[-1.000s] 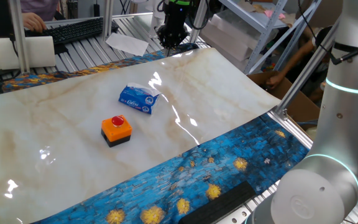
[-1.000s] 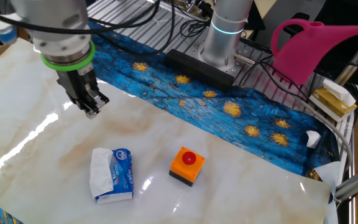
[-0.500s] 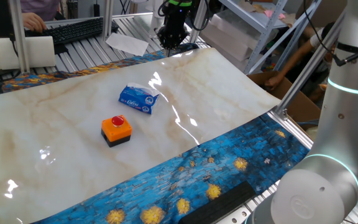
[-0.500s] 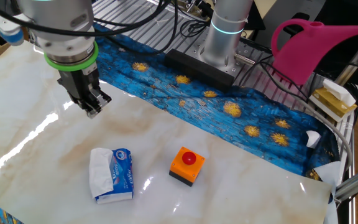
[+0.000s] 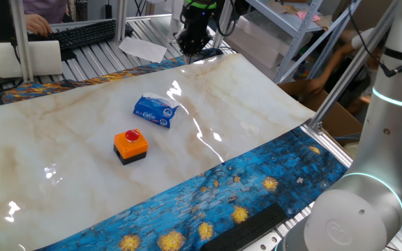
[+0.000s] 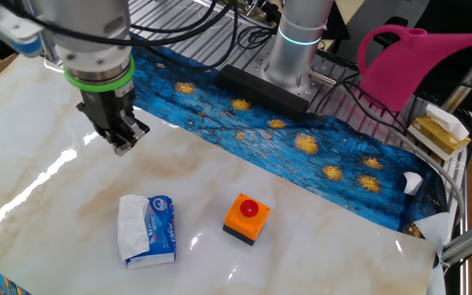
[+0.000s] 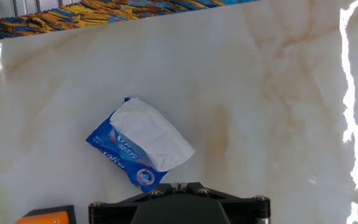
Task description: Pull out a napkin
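Note:
A blue packet (image 5: pixel 152 113) (image 6: pixel 161 229) (image 7: pixel 119 154) lies on the marble-patterned table top. A white napkin (image 5: pixel 167 102) (image 6: pixel 133 230) (image 7: pixel 151 134) sticks out of its opening, crumpled and partly lying over it. My gripper (image 5: pixel 190 48) (image 6: pixel 124 147) (image 7: pixel 179 186) hangs in the air above the table with its jaws shut and nothing between them. It is well apart from the packet, toward the table's far edge in one fixed view. The hand view looks down on the packet just ahead of the fingertips.
An orange box with a red button (image 5: pixel 130 145) (image 6: pixel 245 217) (image 7: pixel 45 216) stands beside the packet. A blue starry cloth (image 6: pixel 301 135) borders the marble sheet. A pink watering can (image 6: pixel 408 57) and the arm's base (image 6: pixel 301 41) are behind. A stiff white sheet (image 5: pixel 144 47) lies beyond the table.
The gripper has stayed in place above the table. The gripper stays shut and empty; packet, napkin and button box have not moved.

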Tool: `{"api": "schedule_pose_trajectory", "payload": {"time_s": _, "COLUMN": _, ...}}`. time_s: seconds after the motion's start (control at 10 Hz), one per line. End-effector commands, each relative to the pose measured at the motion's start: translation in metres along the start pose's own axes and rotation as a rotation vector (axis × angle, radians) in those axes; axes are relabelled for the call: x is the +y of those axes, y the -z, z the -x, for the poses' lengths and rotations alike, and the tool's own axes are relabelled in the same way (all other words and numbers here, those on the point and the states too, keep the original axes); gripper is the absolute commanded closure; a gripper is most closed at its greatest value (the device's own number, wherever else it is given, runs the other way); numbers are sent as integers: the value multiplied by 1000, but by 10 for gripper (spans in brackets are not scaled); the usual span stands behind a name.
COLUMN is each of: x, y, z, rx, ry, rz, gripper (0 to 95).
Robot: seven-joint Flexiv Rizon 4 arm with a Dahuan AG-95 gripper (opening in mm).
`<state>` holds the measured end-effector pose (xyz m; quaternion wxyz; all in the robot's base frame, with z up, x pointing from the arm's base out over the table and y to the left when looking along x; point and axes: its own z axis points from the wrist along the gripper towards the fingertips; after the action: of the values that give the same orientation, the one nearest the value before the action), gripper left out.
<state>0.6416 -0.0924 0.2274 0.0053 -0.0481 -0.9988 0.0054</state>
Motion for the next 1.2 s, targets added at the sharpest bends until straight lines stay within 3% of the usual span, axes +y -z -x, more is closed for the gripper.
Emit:
{"api": "schedule_pose_trajectory", "payload": {"time_s": 0.1, "x": 0, "y": 0, "z": 2, "rx": -50, "ry": 27, "rz": -45, "gripper": 950}}
{"api": "schedule_pose_trajectory", "payload": {"time_s": 0.2, "x": 0, "y": 0, "z": 2, "rx": -49, "ry": 61, "rz": -57, "gripper": 950}}
{"api": "schedule_pose_trajectory", "payload": {"time_s": 0.3, "x": 0, "y": 0, "z": 2, "rx": -57, "ry": 70, "rz": -50, "gripper": 950}}
{"api": "schedule_pose_trajectory", "payload": {"time_s": 0.5, "x": 0, "y": 0, "z": 2, "rx": -95, "ry": 85, "rz": -48, "gripper": 950}}
{"api": "schedule_pose_trajectory", "payload": {"time_s": 0.7, "x": 0, "y": 0, "z": 2, "rx": -106, "ry": 76, "rz": -38, "gripper": 950}}
{"api": "schedule_pose_trajectory", "payload": {"time_s": 0.9, "x": 0, "y": 0, "z": 2, "rx": -100, "ry": 66, "rz": -42, "gripper": 950}}
{"api": "schedule_pose_trajectory", "payload": {"time_s": 1.0, "x": 0, "y": 0, "z": 2, "rx": -76, "ry": 64, "rz": -46, "gripper": 950}}
{"api": "schedule_pose_trajectory", "payload": {"time_s": 1.1, "x": 0, "y": 0, "z": 2, "rx": -3, "ry": 100, "rz": -50, "gripper": 950}}
{"api": "schedule_pose_trajectory", "payload": {"time_s": 1.2, "x": 0, "y": 0, "z": 2, "rx": 46, "ry": 111, "rz": -47, "gripper": 950}}
